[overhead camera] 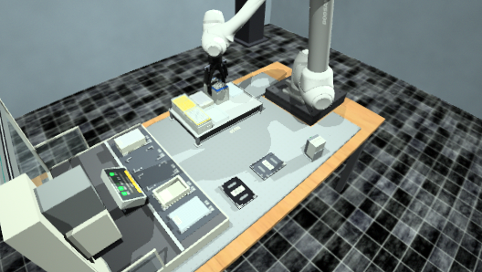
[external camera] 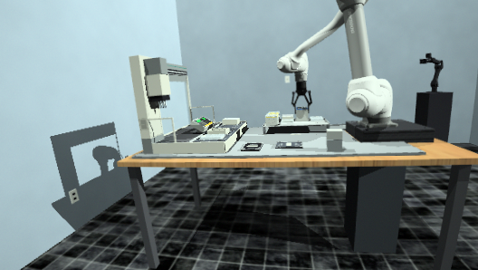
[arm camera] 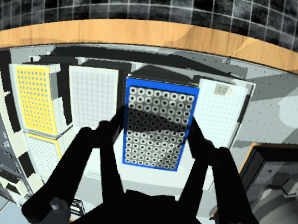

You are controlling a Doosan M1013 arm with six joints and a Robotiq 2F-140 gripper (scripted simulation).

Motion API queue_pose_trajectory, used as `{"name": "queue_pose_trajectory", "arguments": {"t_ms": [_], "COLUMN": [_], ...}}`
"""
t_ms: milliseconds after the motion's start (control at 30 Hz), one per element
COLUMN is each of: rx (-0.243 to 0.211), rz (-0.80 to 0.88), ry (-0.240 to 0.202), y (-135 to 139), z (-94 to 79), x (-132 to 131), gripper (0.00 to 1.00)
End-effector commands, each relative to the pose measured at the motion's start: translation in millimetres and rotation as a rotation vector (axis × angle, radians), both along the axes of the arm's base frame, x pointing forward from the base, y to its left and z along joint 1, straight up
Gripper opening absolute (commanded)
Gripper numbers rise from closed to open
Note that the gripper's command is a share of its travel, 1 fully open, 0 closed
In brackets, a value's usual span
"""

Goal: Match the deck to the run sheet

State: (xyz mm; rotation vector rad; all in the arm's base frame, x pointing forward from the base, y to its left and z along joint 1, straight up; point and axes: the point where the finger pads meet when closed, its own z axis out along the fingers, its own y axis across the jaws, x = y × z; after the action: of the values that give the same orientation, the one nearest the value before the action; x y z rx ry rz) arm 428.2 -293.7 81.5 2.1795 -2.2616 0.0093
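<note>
A blue-framed tip rack (overhead camera: 220, 91) with its cover off stands on the shelf SHELF (overhead camera: 216, 109) at the back of the table. In the wrist view the blue-framed tip rack (arm camera: 160, 123) shows rows of tips. My gripper (overhead camera: 215, 81) is down around it. In the wrist view my gripper (arm camera: 156, 118) has one finger against each long side of the rack. My gripper also shows in the side view (external camera: 301, 101). The liquid handler's deck (overhead camera: 160, 183) holds a white block (overhead camera: 130, 141), an open reservoir (overhead camera: 171, 192) and a lidded plate (overhead camera: 189, 214), with two bare positions between.
On the shelf, yellow racks (arm camera: 33, 96) and a white cover (arm camera: 88, 96) lie to one side of the blue rack, and a white item (arm camera: 220, 106) to the other. Two black nests (overhead camera: 267, 166) (overhead camera: 238, 192) and the READY key box (overhead camera: 315, 147) stand on the mat.
</note>
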Motion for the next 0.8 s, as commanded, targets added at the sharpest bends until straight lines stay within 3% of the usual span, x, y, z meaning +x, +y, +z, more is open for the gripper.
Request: {"name": "queue_pose_trajectory", "arguments": {"t_ms": [0, 533, 567, 767], "rx": [0.0, 0.0, 0.0, 0.0], "rz": [0.0, 0.0, 0.0, 0.0], "ry": [-0.001, -0.001, -0.001, -0.001], "y": [-0.2, -0.3, -0.3, -0.3], "z": [-3.1, -10.0, -10.0, -10.0], "x": [0.4, 0.4, 0.4, 0.5], "gripper": [0.66, 0.66, 0.1, 0.1]}}
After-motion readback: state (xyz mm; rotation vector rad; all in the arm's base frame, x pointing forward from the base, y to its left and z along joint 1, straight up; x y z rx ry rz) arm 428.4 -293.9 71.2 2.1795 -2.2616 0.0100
